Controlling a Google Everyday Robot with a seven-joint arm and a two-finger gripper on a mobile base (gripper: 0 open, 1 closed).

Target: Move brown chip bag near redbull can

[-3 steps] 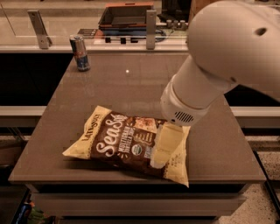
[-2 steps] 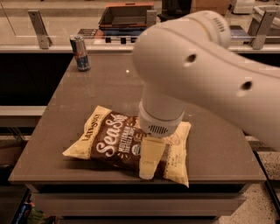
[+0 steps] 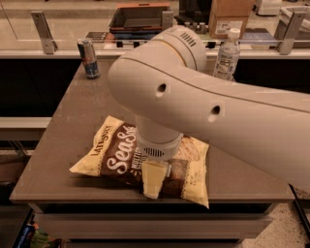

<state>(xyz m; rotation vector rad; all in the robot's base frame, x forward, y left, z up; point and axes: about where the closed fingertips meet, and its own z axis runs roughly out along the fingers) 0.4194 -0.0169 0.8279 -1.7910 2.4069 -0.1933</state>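
Observation:
The brown chip bag (image 3: 114,157) lies flat near the table's front edge, with a dark brown middle, white lettering and pale yellow ends. The redbull can (image 3: 88,58) stands upright at the table's far left corner, well apart from the bag. My gripper (image 3: 153,179) hangs from the big white arm, right over the bag's middle near its front edge. The wrist hides the part of the bag behind it. I cannot tell whether it touches the bag.
A clear plastic bottle with a white cap (image 3: 226,54) stands at the far right of the brown table (image 3: 87,106). Behind the table runs a counter with a dark tray (image 3: 138,17) and a cardboard box (image 3: 231,14). My arm (image 3: 218,106) spans the table's right half.
My arm has swung left across the table, and the gripper has shifted from the bag's right part to its middle. The bag and the can have stayed in place.

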